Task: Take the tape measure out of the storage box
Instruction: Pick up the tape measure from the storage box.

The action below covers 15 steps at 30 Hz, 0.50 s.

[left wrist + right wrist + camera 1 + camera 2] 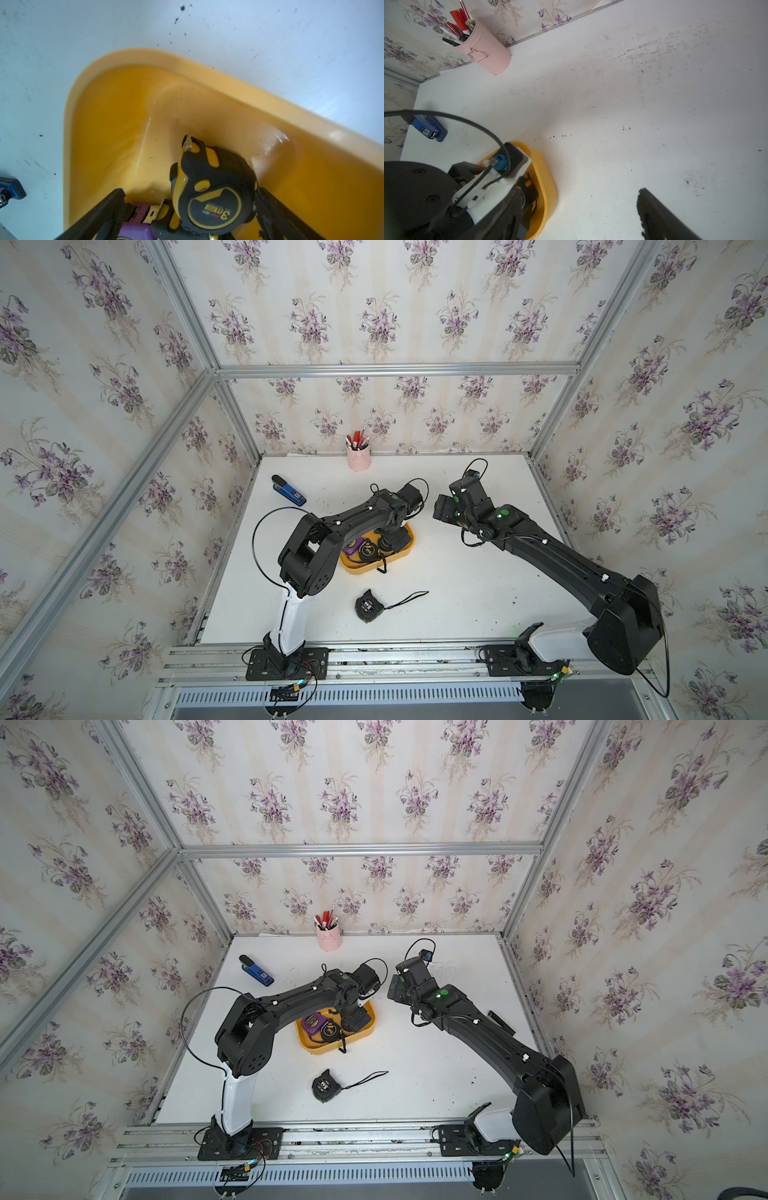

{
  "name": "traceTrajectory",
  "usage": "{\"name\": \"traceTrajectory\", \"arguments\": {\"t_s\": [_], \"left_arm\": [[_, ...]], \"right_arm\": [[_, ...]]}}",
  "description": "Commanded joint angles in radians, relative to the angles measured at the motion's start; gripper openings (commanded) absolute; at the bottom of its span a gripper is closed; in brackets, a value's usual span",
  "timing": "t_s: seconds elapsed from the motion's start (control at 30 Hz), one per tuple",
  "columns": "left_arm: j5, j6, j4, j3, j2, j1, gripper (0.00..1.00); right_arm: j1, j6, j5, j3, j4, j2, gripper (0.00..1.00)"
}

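While the right gripper [579, 190] hung open nearby, the left gripper [190, 189], jaws wide apart, straddled the black-yellow tape measure [216, 166] in the storage box [187, 60].

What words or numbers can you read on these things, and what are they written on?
"3": on the black-and-yellow tape measure in the storage box; the word beside it is blurred.
"50": on the blue stapler.
Label on the black tape measure outside the box: too small to read.
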<state>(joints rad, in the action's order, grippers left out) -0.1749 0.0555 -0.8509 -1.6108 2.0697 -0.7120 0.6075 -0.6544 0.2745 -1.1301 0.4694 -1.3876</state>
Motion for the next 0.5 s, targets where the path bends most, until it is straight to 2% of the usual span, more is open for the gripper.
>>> {"name": "traceTrajectory", "arguments": {"t_s": [0.0,0.1,0.47], "left_arm": [[0.056,0.041,0.007,0.022,-0.016,0.002,1.0],[0.091,0.055,0.017,0.045,-0.032,0.0,1.0],[0.097,0.053,0.039,0.048,0.006,0.002,0.99]], "right_arm": [[0.0,0.001,-0.002,0.0,-0.022,0.001,0.89],[0.0,0.001,-0.006,-0.003,-0.026,-0.005,0.89],[0.0,-0.001,-0.017,-0.011,-0.036,-0.017,0.89]]}}
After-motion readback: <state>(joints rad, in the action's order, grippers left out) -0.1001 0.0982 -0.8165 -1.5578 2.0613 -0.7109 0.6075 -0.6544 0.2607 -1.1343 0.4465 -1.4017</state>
